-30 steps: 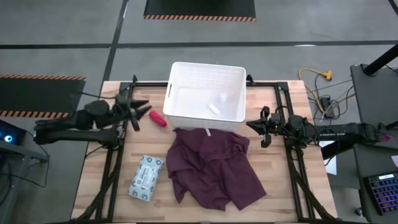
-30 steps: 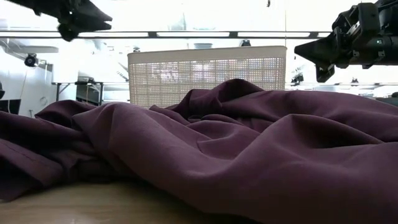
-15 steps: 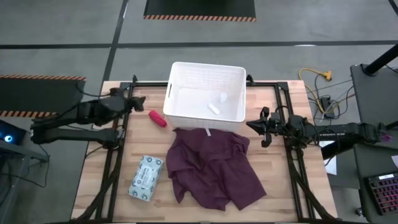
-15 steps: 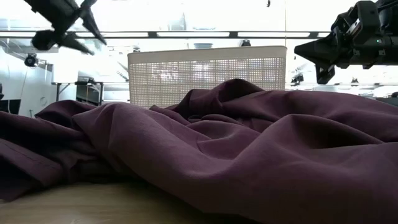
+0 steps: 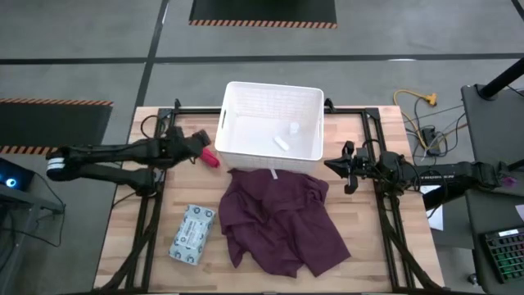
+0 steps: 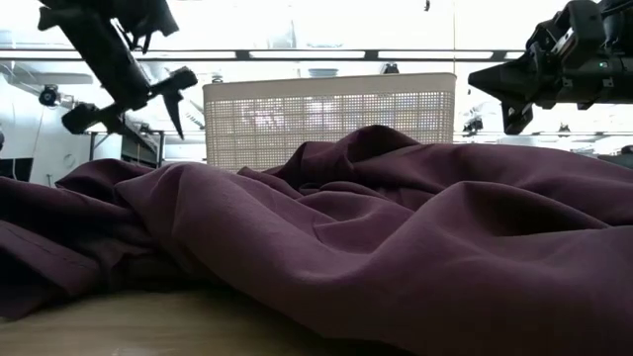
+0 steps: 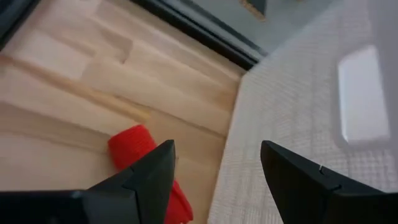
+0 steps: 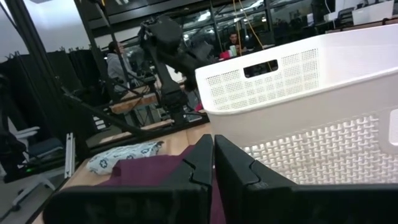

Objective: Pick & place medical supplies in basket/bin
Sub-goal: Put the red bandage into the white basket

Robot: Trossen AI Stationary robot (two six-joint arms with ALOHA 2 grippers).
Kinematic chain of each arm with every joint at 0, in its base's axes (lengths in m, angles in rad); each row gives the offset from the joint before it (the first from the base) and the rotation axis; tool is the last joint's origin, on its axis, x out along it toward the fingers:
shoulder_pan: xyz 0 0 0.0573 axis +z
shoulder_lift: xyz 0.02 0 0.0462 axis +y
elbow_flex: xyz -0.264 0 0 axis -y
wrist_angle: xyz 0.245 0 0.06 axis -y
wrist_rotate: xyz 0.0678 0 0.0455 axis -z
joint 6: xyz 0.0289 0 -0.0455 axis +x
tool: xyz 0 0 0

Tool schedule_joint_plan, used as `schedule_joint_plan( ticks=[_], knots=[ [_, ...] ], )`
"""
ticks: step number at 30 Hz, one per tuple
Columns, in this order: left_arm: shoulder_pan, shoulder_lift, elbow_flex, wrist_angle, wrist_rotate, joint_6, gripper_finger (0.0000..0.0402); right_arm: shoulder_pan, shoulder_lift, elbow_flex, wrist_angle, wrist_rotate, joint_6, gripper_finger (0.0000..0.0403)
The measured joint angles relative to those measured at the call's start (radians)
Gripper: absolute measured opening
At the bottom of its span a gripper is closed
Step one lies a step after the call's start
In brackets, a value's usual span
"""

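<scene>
The red tube (image 5: 209,157) lies on the table by the near left corner of the white basket (image 5: 274,85). My left gripper (image 5: 200,143) hangs open just above and left of the tube. In the left wrist view the tube (image 7: 134,149) shows beside one finger of the gripper (image 7: 216,149), with the basket wall (image 7: 298,124) beside the other. A small white bottle (image 5: 293,129) and a white stick (image 5: 281,142) lie on the basket floor. The patterned packet (image 5: 192,233) lies flat near the table's near left. My right gripper (image 5: 347,167) waits shut, to the right of the basket.
A large maroon cloth (image 5: 278,217) lies crumpled just near of the basket and fills the low view (image 6: 346,247). Black frame rails (image 5: 155,205) run along the table's left and right sides. Bare wood shows between the tube and the packet. People show in the room beyond (image 8: 115,59).
My left gripper has moved toward the table's right and come down, tipping its fingers downward, so it now hangs close over the red tube beside the basket. The tube has stayed where it was.
</scene>
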Motion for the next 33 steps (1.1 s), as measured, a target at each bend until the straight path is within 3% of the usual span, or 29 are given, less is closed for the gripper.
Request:
schedule_joint_plan(
  ticks=[4, 8, 20, 27, 33],
  knots=[
    [0.004, 0.042, -0.044, -0.026, -0.002, -0.227, 0.0220, 0.000, 0.000, 0.000, 0.000, -0.004, 0.000, 0.0009],
    [0.006, 0.070, -0.078, -0.018, -0.003, -0.359, 0.0220, 0.000, 0.000, 0.000, 0.000, -0.005, -0.007, 0.0009],
    [0.040, 0.226, -0.090, 0.029, 0.002, -0.432, 0.0220, 0.000, 0.000, 0.001, -0.066, -0.006, -0.011, 0.0009],
    [0.053, 0.331, -0.087, 0.038, 0.038, -0.562, 0.0220, 0.000, 0.000, 0.001, -0.089, -0.007, -0.008, 0.0009],
    [0.060, 0.420, -0.087, 0.144, 0.048, -0.557, 0.0220, 0.000, 0.000, 0.001, -0.089, -0.007, -0.008, 0.0009]
  ],
)
